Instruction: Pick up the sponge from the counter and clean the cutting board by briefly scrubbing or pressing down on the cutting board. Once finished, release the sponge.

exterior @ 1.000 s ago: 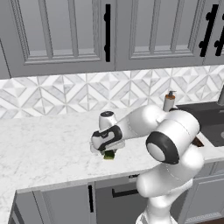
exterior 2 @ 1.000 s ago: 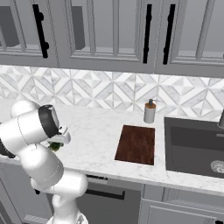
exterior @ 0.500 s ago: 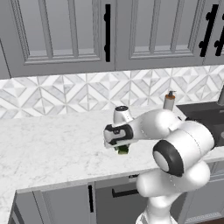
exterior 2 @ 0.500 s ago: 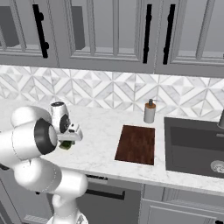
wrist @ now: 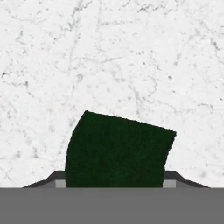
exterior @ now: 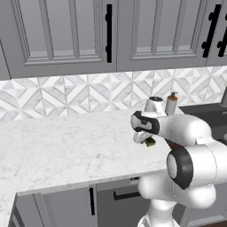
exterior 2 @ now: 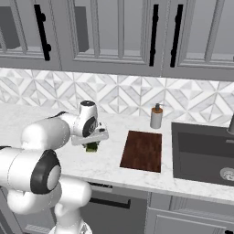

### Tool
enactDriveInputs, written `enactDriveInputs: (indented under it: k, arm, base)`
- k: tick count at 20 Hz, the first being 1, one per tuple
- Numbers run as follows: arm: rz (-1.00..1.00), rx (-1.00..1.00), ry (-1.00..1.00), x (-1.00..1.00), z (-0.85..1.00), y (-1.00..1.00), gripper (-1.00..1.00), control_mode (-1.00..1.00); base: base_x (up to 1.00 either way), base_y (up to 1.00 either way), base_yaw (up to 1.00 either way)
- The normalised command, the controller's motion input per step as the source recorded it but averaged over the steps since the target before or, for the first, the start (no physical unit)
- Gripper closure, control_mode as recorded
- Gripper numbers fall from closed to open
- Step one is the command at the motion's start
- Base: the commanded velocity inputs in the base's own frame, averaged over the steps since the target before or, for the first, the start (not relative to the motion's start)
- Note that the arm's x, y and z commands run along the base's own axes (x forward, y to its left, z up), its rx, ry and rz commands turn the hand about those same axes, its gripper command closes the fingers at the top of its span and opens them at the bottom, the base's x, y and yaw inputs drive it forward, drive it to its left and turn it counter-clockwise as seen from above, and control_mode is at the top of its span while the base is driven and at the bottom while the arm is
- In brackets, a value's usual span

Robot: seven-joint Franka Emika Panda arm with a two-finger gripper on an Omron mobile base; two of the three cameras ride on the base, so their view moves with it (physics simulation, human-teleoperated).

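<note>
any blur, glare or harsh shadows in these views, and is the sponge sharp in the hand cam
Hand view: sponge fills the foreground as a dark, sharp-edged block with little surface detail, counter veining crisp. Both base views: soft, even light, no glare, slight render softness; cutting board clear only in the right one.

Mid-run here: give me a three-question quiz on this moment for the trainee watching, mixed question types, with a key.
1. True or false: the sponge is lying on the cutting board.
2. Multiple choice: what stands at the cutting board's far edge, next to the sink? A) a soap bottle B) a kettle C) a mug
3. Fill in: in the hand view, the surface under the sponge is the white marble ____.

Key
1. False: the gripper holds it above the counter, to the side of the board away from the sink.
2. A, the soap bottle.
3. counter.
</note>
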Motion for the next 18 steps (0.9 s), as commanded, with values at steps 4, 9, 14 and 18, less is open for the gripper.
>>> enactDriveInputs:
  k: [4,9,14,18]
  arm:
    - [0.39,-0.08,0.01,0.08,0.06,-0.84,1.00,-1.00]
    - [0.18,-0.05,0.02,0.11,0.01,-0.72,1.00,-1.00]
    - [0.00,0.02,0.10,0.68,-0.03,-0.30,1.00,-1.00]
    - [-0.04,0.00,0.00,0.64,-0.06,-0.34,1.00,-1.00]
  base:
    - [0.00,0.00,0.00]
    - [0.00,0.00,0.00]
    - [0.00,0.00,0.00]
    - [0.00,0.00,0.00]
